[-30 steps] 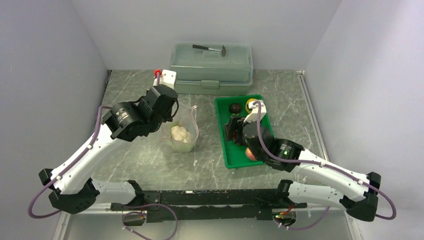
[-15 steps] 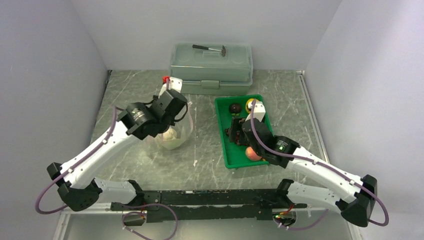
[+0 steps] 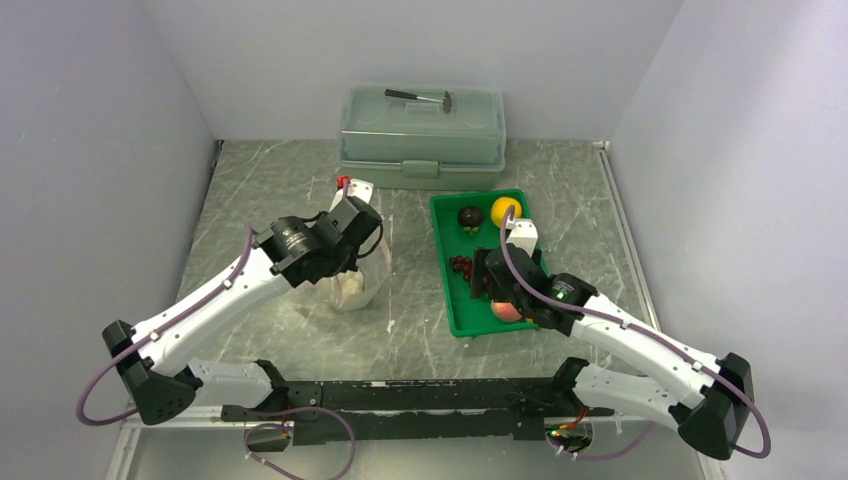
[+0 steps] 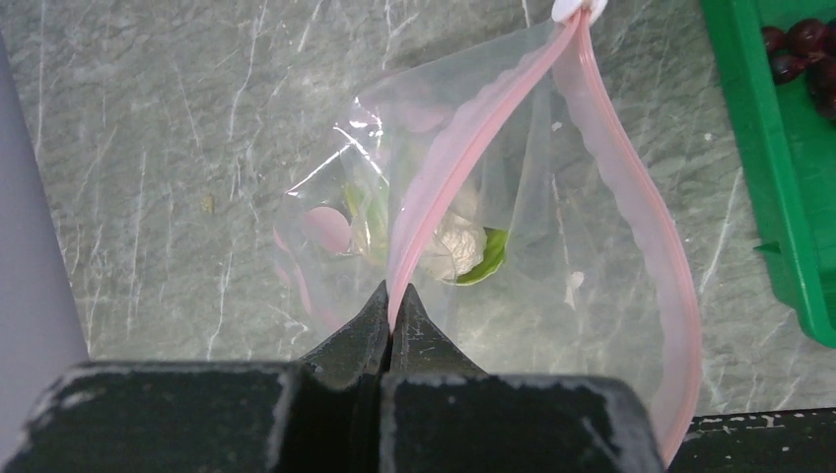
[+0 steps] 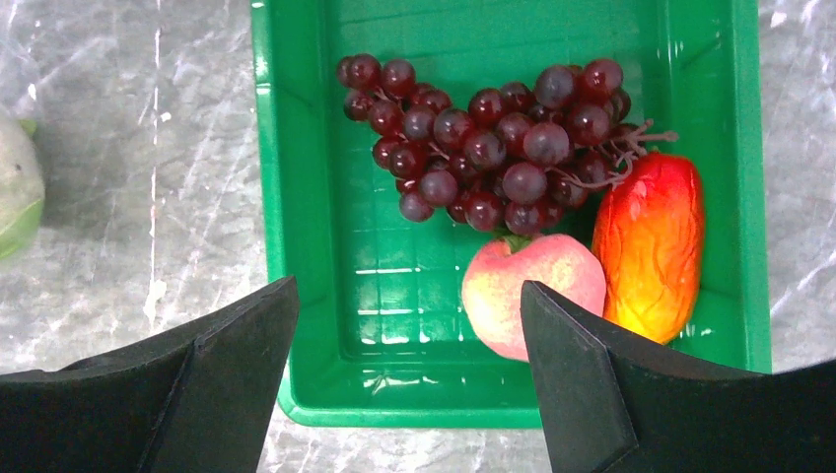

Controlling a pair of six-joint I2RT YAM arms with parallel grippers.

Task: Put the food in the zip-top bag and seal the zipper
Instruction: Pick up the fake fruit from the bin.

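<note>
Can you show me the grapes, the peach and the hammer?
grapes (image 5: 483,148), right wrist view, middle of the bunch.
peach (image 5: 532,291), right wrist view, its pink top side.
hammer (image 3: 415,96), top external view, its handle.

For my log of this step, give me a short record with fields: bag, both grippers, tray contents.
bag: zip-top bag, unsealed, white-and-green food inside
left gripper: shut on the bag's pink zipper edge
right gripper: open, above the green tray
tray contents: grapes, peach, red-orange fruit, dark fruit, yellow fruit
</note>
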